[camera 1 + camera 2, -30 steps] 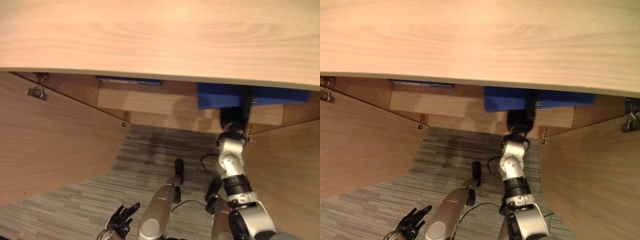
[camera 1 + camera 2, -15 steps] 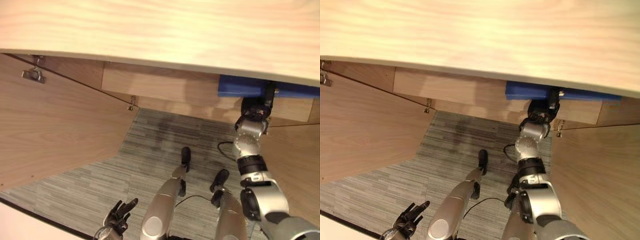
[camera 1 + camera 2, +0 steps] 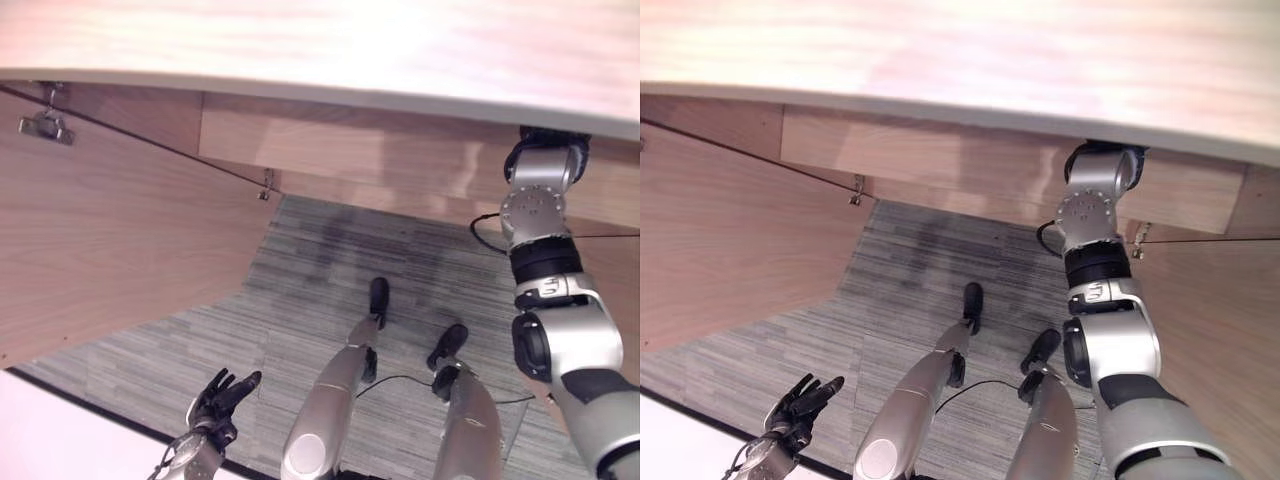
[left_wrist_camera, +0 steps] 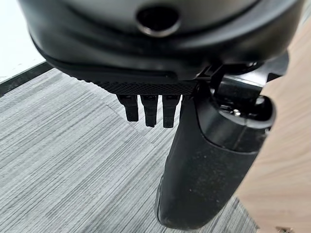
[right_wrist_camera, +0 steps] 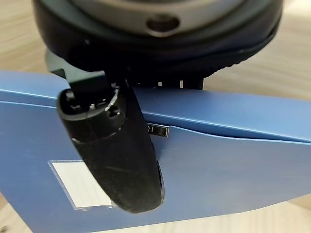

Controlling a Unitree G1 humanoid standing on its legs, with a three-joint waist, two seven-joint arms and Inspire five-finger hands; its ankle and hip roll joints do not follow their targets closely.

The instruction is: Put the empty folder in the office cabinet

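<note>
The blue folder with a clear label pocket shows in the right wrist view. My right hand's thumb lies across its face and the fingers sit behind it, so the hand pinches the folder. Pale wood of the cabinet shows behind the folder. From the head, my right arm reaches up into the open cabinet, and the hand's dark base disappears under the cabinet's top panel. My left hand hangs low at the left over the carpet, open, with spread fingers and nothing in it.
The cabinet's left door stands open and carries a hinge. The right door stands open beside my right arm. A wooden panel runs across the cabinet's inside. Grey striped carpet lies below, with a pale floor strip at the lower left.
My right arm has pushed farther into the cabinet, and the blue folder has passed out of the head views under the top panel. The head camera has shifted. The left hand stays low.
</note>
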